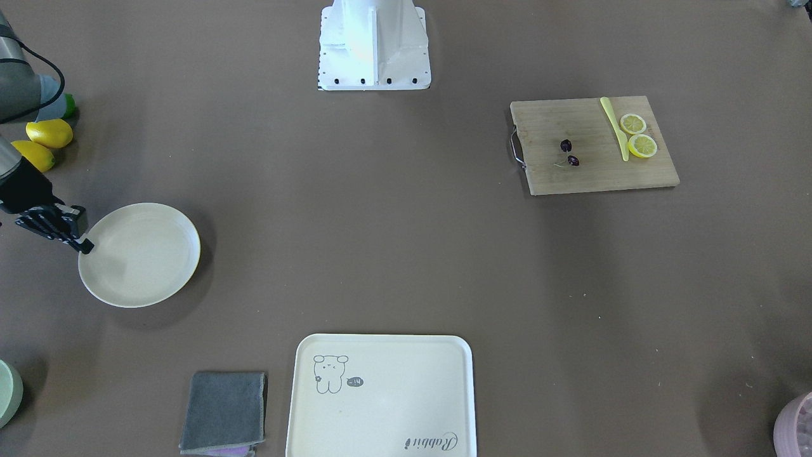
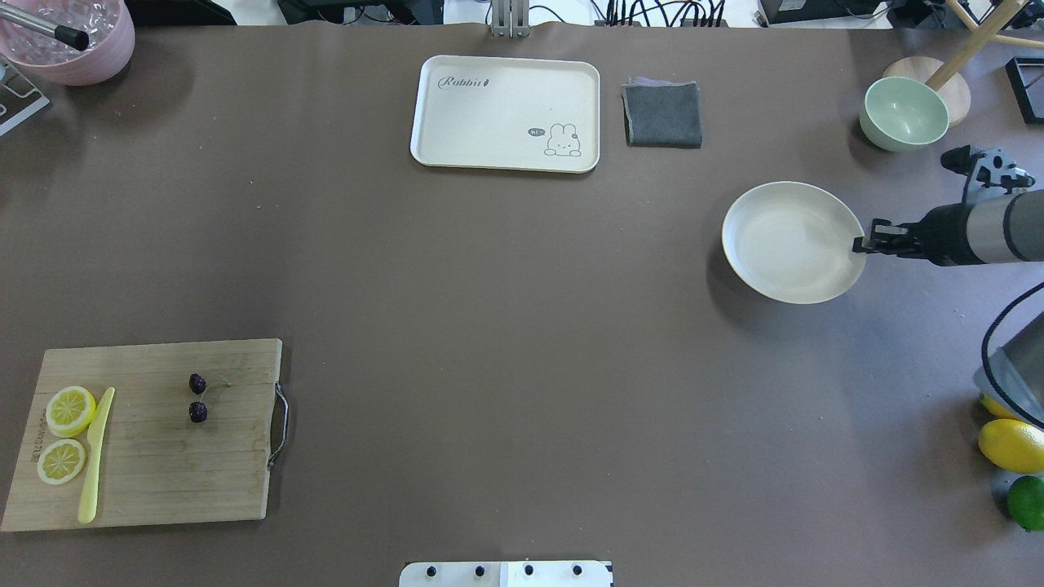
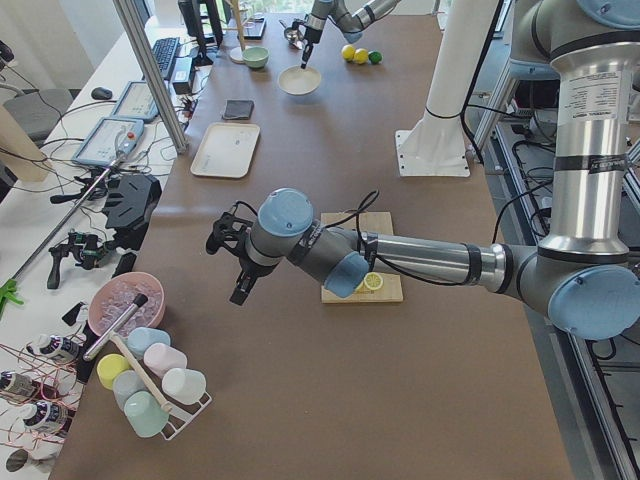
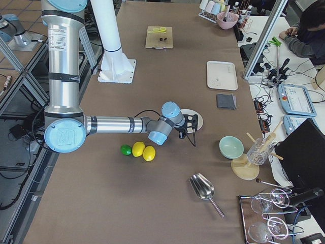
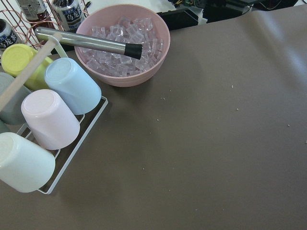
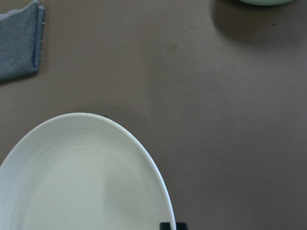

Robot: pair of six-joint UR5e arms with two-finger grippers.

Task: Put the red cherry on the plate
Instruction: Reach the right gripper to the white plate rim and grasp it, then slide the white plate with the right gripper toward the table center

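The red cherry (image 1: pixel 569 153) (image 2: pixel 197 397), a pair of tiny dark fruits on a thin stem, lies on a wooden cutting board (image 1: pixel 593 174) (image 2: pixel 163 481) beside two lemon slices and a yellow knife. The round cream plate (image 1: pixel 143 266) (image 2: pixel 787 244) sits far across the table from the board. My right gripper (image 1: pixel 85 246) (image 2: pixel 860 243) is at the plate's rim, shut on its edge; the right wrist view shows the rim (image 6: pixel 144 153) running into the fingertips. My left gripper (image 3: pixel 243 290) hangs over the table near the pink bowl, and I cannot tell if it is open or shut.
A cream tray with a drawing (image 2: pixel 506 114) and a folded grey cloth (image 2: pixel 662 114) lie at the far edge. A green bowl (image 2: pixel 903 114) stands beyond the plate. Lemons and a lime (image 2: pixel 1015 456) lie by the right arm. A pink bowl of ice (image 5: pixel 124 43) and a cup rack (image 5: pixel 43 120) sit at the far left.
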